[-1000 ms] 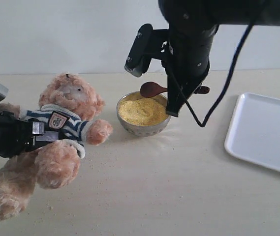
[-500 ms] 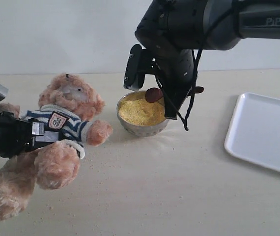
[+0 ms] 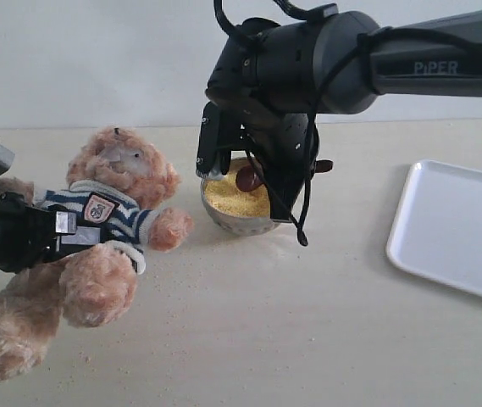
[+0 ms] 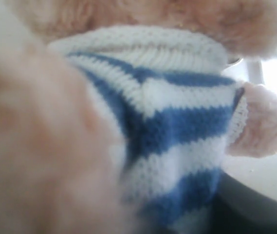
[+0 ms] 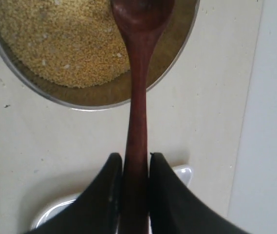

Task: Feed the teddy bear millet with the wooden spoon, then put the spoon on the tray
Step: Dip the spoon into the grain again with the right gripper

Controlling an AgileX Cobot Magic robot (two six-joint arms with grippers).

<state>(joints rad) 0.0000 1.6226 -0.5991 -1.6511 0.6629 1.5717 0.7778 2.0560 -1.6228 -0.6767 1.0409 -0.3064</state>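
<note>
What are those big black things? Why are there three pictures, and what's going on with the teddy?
Those black things are robot arms, two of them, each with a hand that pinches. One picture comes from a camera that looks at the whole table. The other two come from little cameras on the arms' wrists, so everything in them looks very close up. On the table are a teddy bear in a striped shirt, a metal bowl of yellow millet, and a white tray. The right hand pinches a wooden spoon by its handle, with the scoop end over the millet. The left hand is up against the bear's side. Its camera sees mostly shirt and fur, so I can't tell if it is squeezing.
</note>
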